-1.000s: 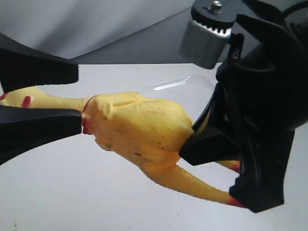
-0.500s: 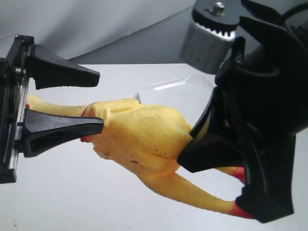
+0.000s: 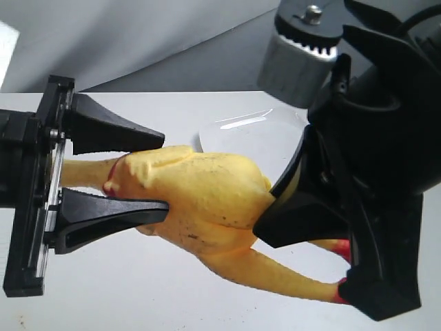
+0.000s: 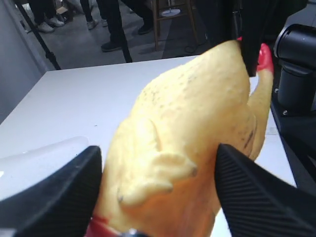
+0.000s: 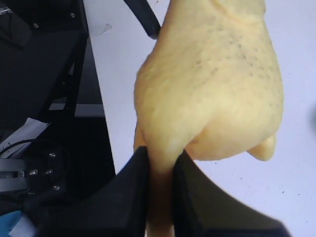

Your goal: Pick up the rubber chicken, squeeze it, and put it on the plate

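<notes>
The right gripper (image 5: 160,162) clamped the long speckled yellow rubber chicken (image 3: 207,193) near its legs while the left gripper (image 3: 163,172) straddled its chest with fingers spread apart

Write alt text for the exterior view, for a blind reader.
A yellow rubber chicken is held between two black pincers: the right pincer grips it near the legs, the left pincer flanks its chest with open jaws. A clear plate lies behind on a white table.

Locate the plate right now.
Exterior view, centre-right: the plate sits on the table just behind the chicken, which hides its near edge. The left wrist view shows it beside the chicken too.
</notes>
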You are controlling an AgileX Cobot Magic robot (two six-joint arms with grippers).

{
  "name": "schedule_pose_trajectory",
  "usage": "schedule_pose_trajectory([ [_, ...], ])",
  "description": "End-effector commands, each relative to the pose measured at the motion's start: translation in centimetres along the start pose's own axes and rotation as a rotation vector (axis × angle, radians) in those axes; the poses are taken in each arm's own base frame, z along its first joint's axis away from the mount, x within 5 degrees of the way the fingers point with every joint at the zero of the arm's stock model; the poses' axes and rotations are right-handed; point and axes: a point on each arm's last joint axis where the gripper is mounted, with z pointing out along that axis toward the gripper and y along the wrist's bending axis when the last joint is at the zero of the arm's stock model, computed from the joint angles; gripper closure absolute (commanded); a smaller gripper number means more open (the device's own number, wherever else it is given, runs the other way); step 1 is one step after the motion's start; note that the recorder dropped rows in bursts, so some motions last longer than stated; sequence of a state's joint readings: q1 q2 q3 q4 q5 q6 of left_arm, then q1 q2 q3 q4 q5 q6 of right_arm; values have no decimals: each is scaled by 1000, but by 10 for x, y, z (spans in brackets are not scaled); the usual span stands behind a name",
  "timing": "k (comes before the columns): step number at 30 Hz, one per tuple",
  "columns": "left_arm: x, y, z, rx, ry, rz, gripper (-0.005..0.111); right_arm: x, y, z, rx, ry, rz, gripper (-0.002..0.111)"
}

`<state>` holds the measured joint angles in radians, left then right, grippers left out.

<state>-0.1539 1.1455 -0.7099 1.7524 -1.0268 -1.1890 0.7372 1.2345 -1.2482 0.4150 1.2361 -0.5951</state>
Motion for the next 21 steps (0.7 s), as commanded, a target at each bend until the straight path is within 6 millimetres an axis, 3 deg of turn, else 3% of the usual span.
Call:
schedule_pose_trajectory([
  [1, 7, 0, 2, -29, 20, -30, 59, -3, 2, -3, -4, -32, -6, 108],
  [11, 7, 0, 2, -31, 21, -23, 107, -3, 2, -3, -4, -32, -6, 108],
  [17, 8, 2, 2, -56, 32, 1, 105, -3, 2, -3, -4, -32, -6, 108],
  [19, 8, 3, 2, -63, 35, 1, 97, -3, 2, -3, -4, -32, -6, 108],
  [21, 8, 3, 2, -64, 36, 1, 80, -3, 2, -3, -4, -32, -6, 108],
])
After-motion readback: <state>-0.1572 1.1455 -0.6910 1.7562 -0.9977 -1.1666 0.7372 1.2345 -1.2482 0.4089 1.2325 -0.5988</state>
